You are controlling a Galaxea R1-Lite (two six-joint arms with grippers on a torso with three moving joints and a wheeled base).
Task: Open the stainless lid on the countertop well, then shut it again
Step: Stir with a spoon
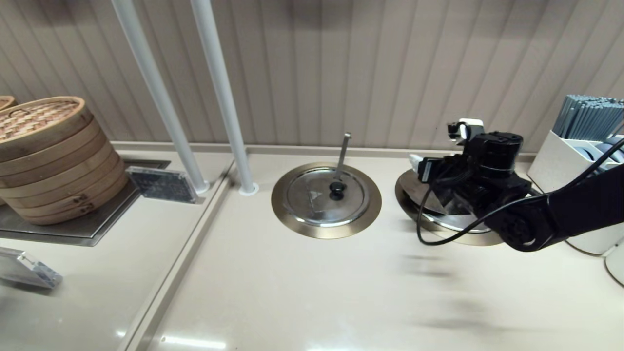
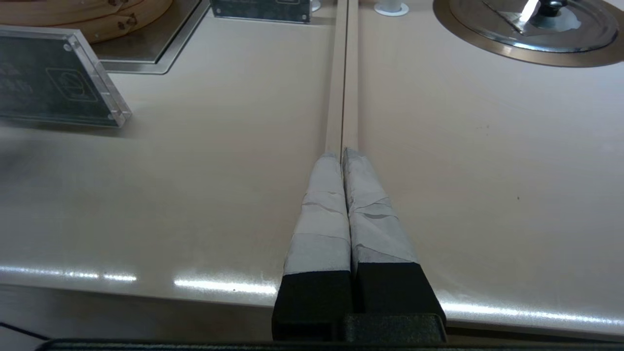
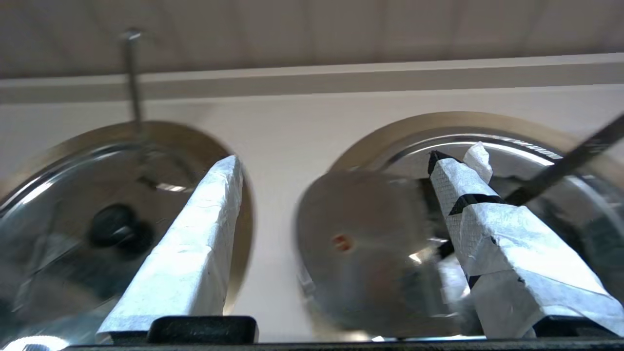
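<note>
The stainless lid (image 3: 370, 253) stands tilted up off the countertop well (image 3: 438, 122), its blurred underside with a small reddish centre spot facing the right wrist camera. The slanting ladle handle (image 3: 560, 165) sticks out of the well behind it. My right gripper (image 3: 334, 157) is open wide, and the lid's edge sits against the inner side of the finger over the well. In the head view the right gripper (image 1: 429, 175) covers most of the well's collar (image 1: 468, 239) and the tilted lid (image 1: 414, 192). My left gripper (image 2: 342, 152) is shut on nothing, low over the counter seam.
The twin lid (image 1: 324, 197) with its upright ladle handle (image 1: 343, 153) lies closed to the left of the well. Two white poles (image 1: 219, 92) rise to the left of it. Bamboo steamers (image 1: 53, 156) and a sign holder (image 1: 163, 184) stand at the left, and a white utensil box (image 1: 565, 161) at the right.
</note>
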